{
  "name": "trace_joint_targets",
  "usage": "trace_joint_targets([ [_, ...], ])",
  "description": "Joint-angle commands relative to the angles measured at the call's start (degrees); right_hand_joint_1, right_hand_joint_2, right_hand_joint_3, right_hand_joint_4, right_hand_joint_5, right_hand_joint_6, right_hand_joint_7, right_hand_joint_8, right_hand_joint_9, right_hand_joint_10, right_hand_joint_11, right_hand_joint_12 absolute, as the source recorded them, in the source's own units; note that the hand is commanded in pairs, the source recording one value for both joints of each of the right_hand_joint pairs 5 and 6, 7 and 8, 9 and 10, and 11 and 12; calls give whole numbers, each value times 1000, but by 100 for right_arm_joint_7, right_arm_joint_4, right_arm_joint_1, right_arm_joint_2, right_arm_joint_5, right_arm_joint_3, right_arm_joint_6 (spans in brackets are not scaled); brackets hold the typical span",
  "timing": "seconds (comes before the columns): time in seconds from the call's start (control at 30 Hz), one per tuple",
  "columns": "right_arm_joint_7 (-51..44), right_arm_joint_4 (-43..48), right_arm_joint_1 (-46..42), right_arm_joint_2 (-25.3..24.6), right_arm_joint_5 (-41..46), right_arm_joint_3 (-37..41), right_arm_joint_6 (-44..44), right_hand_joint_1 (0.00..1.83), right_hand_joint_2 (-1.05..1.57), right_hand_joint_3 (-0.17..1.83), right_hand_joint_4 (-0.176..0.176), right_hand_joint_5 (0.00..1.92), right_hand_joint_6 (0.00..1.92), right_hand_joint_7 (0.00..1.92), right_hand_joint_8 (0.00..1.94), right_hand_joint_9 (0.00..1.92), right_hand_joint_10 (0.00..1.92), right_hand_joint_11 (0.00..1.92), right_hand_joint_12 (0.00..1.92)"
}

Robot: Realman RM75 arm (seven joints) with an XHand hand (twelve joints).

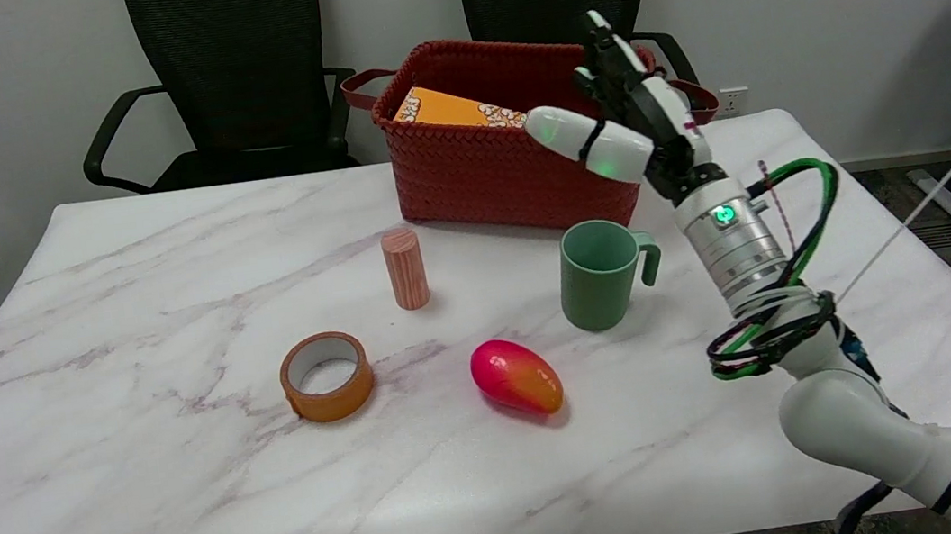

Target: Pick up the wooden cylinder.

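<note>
The wooden cylinder (405, 268) stood upright near the middle of the marble counter (149, 488), untouched. The right hand (625, 117) hung in the air well apart from it at about 2 o'clock, above the green mug (599, 274) and in front of the red woven basket (473, 176), its fingers (577, 135) spread apart and holding nothing. From the cylinder, an orange tape roll (326, 376) lay at 7 o'clock and a red-orange mango (515, 376) at 5 o'clock.

White arm (876, 426) with black bands, silver wrist, green light, green-black cables; black-and-white robot hand (629, 116)
</note>
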Motion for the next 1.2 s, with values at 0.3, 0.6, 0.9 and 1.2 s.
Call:
trace_joint_targets([
  [0.3,-126,-896,1496,-665,257,-1057,-1194,699,850,-111,0,0,0,0,0,6,6,320,320],
  [0.6,-78,-1591,1832,-1038,221,-1137,-1172,684,847,-151,0,0,0,0,0,36,36,239,239],
  [0.9,-54,-2084,2172,-1159,289,-1321,-1206,684,818,-146,0,0,0,0,0,46,46,183,183],
  [1.2,-5,-2783,2468,-1533,289,-1382,-1206,684,773,-174,0,0,0,0,0,40,40,177,177],
])
